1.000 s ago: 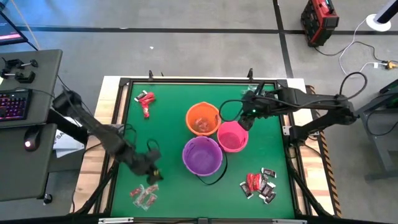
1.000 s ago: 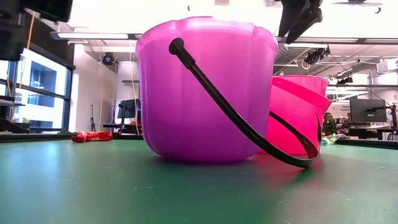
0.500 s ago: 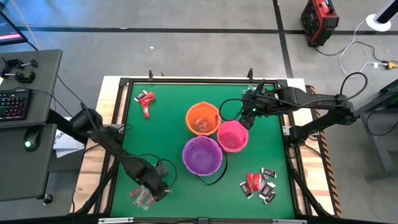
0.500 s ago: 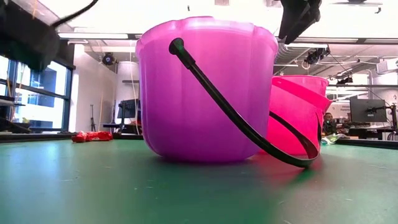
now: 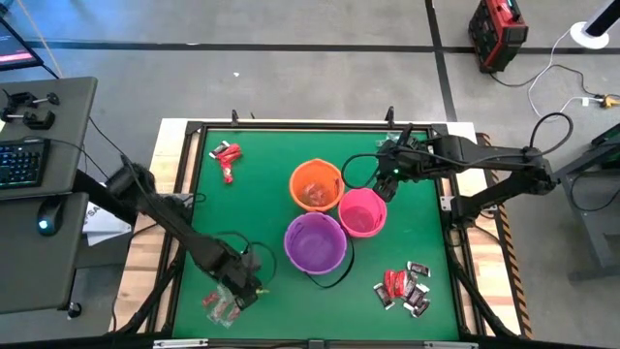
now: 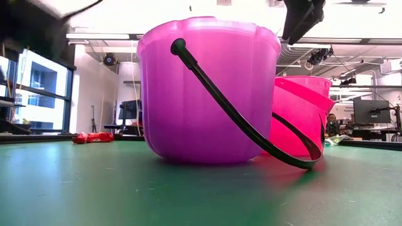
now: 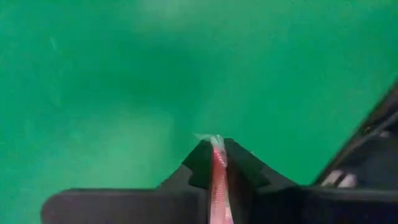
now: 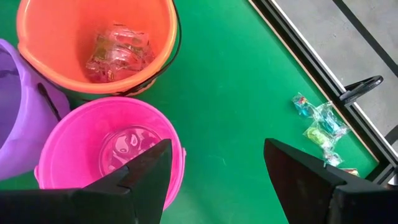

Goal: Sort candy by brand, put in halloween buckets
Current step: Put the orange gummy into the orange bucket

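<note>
A green table [image 5: 262, 160] with a black frame and pale wooden edges stands on a grey floor [image 5: 291, 78] crossed by dark tape lines. Beside the table's left edge sits a dark desk [image 5: 58, 233] carrying a keyboard [image 5: 19, 163] and a mouse [image 5: 46, 225]. A black controller [image 5: 29, 109] lies at the desk's far end. Beyond the table's far right corner, a red and black box [image 5: 496, 31] rests on the floor, with a white cable [image 5: 552, 68] trailing nearby. In the low view, the room behind shows tall windows [image 6: 38, 94], ceiling lights [image 6: 94, 36], and a computer monitor [image 6: 370, 112] at the right.
</note>
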